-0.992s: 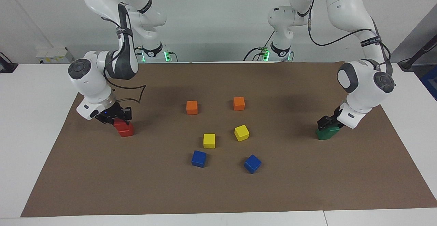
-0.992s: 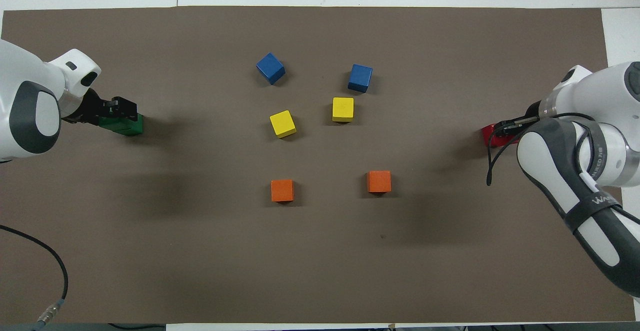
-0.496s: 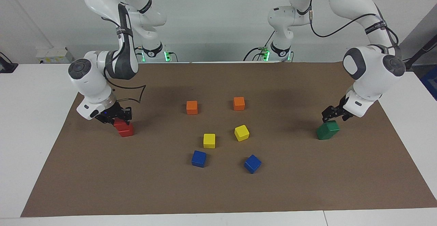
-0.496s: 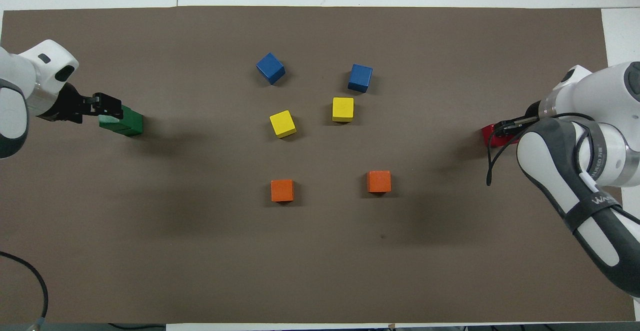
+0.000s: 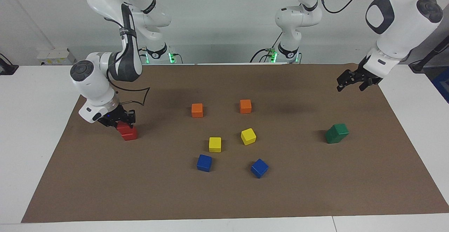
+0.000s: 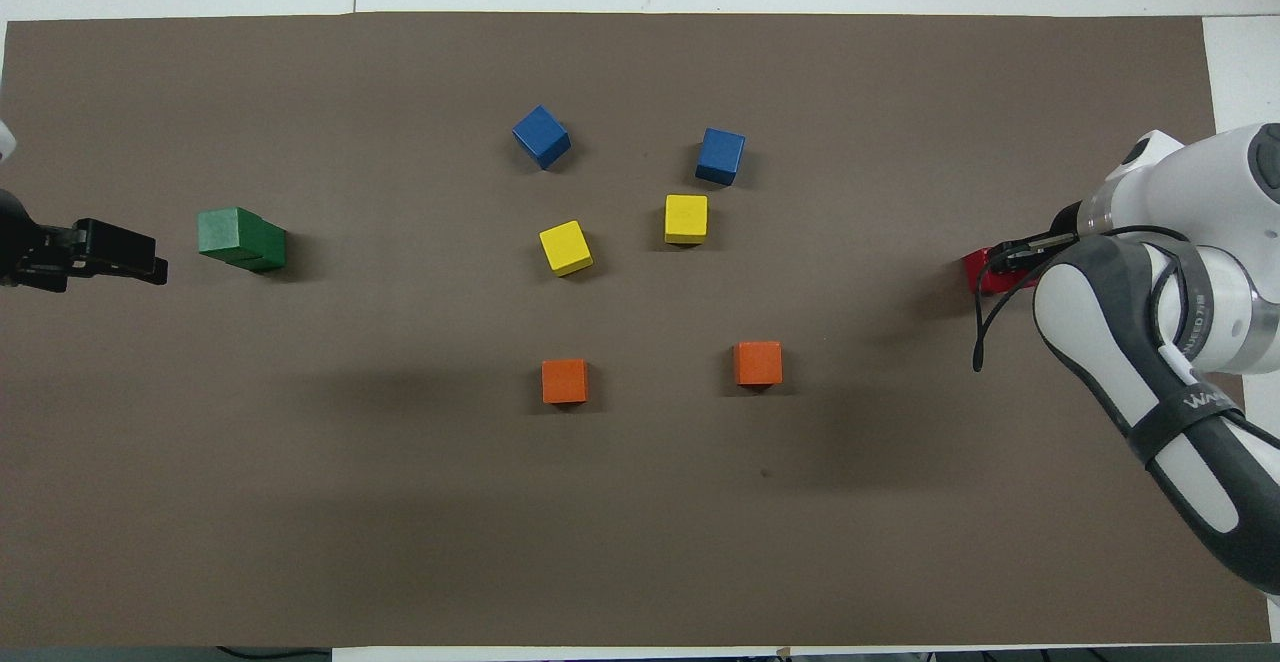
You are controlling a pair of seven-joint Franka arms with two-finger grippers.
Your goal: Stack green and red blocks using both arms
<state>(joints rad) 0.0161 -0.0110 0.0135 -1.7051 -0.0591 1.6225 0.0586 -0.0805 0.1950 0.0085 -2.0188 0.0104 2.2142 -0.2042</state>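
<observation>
At the right arm's end of the brown mat [image 5: 315, 197], the right gripper [image 5: 119, 121] is down on the red block [image 5: 127, 131]. Its jaws are closed on the upper part of this block, which seems to sit on the mat; in the overhead view only a small piece of the red block [image 6: 985, 272] shows beside the white arm.

The left gripper [image 5: 354, 81] hangs high in the air over the mat's edge at the left arm's end, with its jaws spread wide and holding nothing. The green block [image 5: 336, 133] lies well apart from it on the mat, free and turned a little askew. Whether it is one cube or two stacked cannot be told.

Toward the middle of the mat from the green block lie two yellow cubes [image 5: 248, 136], two orange cubes [image 5: 245, 106] nearer to the robots, and two blue cubes [image 5: 259, 168] farther from them. None of them touches another.
</observation>
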